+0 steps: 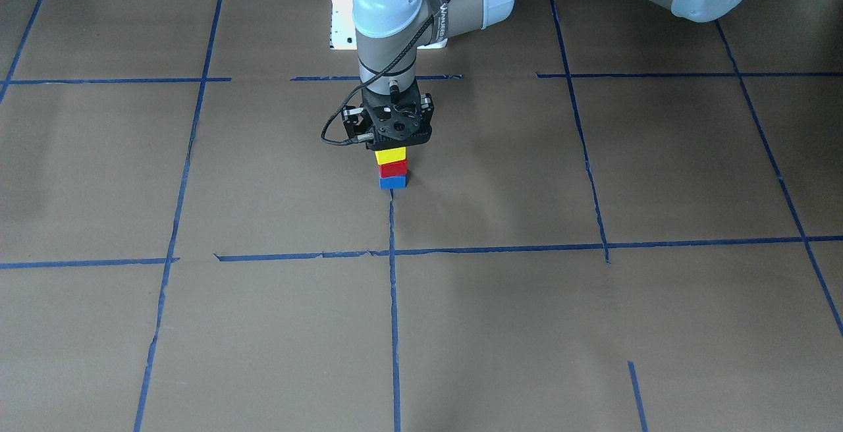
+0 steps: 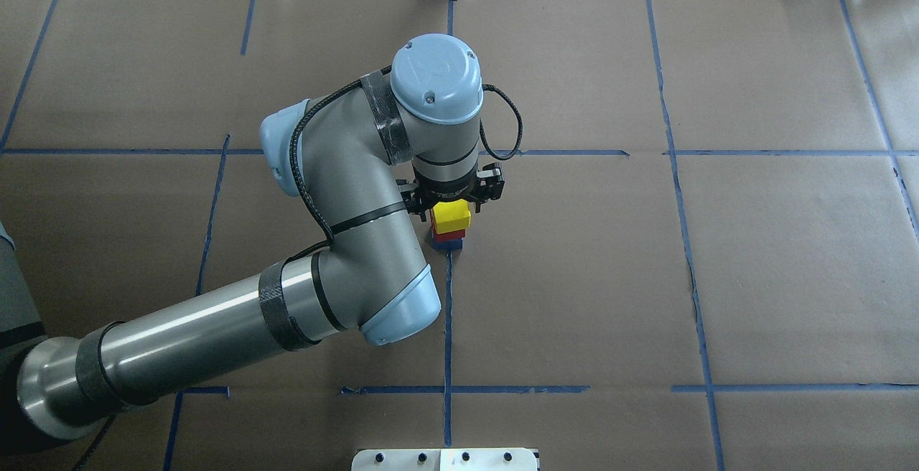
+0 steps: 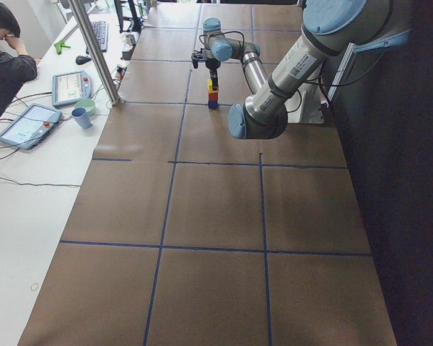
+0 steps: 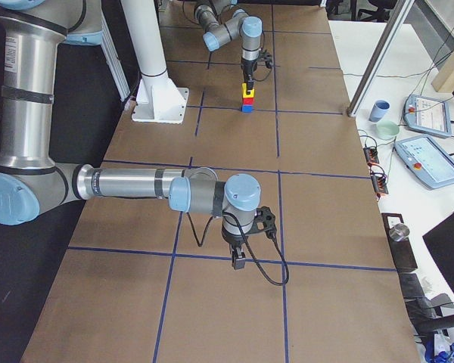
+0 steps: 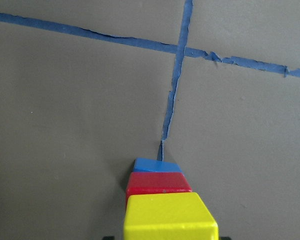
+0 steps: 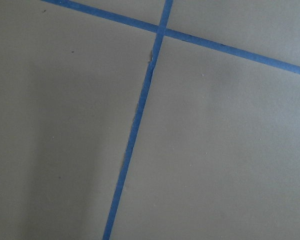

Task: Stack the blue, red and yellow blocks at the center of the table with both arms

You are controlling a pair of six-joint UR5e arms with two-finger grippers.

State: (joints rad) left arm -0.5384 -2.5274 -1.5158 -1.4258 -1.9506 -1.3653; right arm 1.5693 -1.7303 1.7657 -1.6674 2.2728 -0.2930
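Big and grey, the left arm [image 2: 215,327] reaches in, and the left gripper [image 1: 392,141] hangs right above the yellow block [image 1: 390,155]; it does not pinch it. Yellow is on the red block [image 1: 393,168], red on the blue block [image 1: 392,182], mid table [image 1: 593,326]. Far off, the right gripper [image 4: 238,261] points down; wide or closed, I cannot tell.

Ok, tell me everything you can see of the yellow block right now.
The yellow block is a plain, smooth, single-coloured piece with squared edges. It sits level on top of the stack, resting on the red block, which sits on the blue block. The left gripper is directly above it; its fingers do not hold it.
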